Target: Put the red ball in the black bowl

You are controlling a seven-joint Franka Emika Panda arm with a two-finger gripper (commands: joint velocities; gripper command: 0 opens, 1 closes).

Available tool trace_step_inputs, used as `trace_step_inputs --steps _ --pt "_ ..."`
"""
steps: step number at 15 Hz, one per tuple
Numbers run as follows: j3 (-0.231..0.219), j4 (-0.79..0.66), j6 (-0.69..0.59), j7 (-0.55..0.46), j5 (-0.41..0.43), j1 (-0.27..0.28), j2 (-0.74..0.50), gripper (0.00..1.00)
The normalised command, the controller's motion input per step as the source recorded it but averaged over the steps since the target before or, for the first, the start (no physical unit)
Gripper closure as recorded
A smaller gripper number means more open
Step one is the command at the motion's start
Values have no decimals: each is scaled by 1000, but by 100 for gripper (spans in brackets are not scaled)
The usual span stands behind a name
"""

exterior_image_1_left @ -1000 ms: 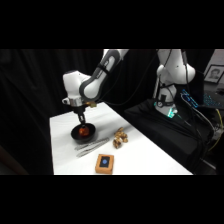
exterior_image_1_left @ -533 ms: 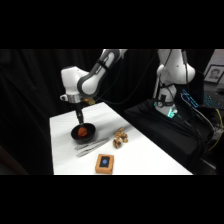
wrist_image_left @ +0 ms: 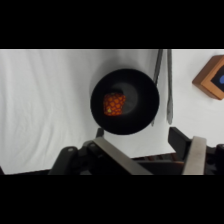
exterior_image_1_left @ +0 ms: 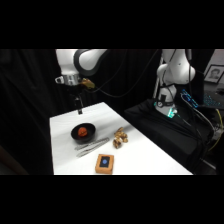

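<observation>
The red ball (exterior_image_1_left: 83,131) lies inside the black bowl (exterior_image_1_left: 74,135) at the left of the white table. From the wrist camera the ball (wrist_image_left: 114,104) sits left of centre in the bowl (wrist_image_left: 142,102). My gripper (exterior_image_1_left: 78,108) hangs well above the bowl, slightly behind it, touching neither. Its two fingers rise from the bottom of the wrist view, spread wide, so the gripper (wrist_image_left: 155,159) is open with nothing between them.
Metal tongs (exterior_image_1_left: 92,146) lie just in front of the bowl, seen beside its rim as tongs (wrist_image_left: 165,85). A tan lumpy cluster (exterior_image_1_left: 119,137) sits to the right. An orange-edged block (exterior_image_1_left: 104,163) rests near the front edge, block (wrist_image_left: 210,77).
The gripper has risen from just over the bowl to well above it. The red ball stays lying in the bowl.
</observation>
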Motion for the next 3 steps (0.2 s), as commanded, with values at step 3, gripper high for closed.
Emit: trace_step_inputs --steps 3 --pt "-80 -110 -274 -40 -40 72 -340 0"
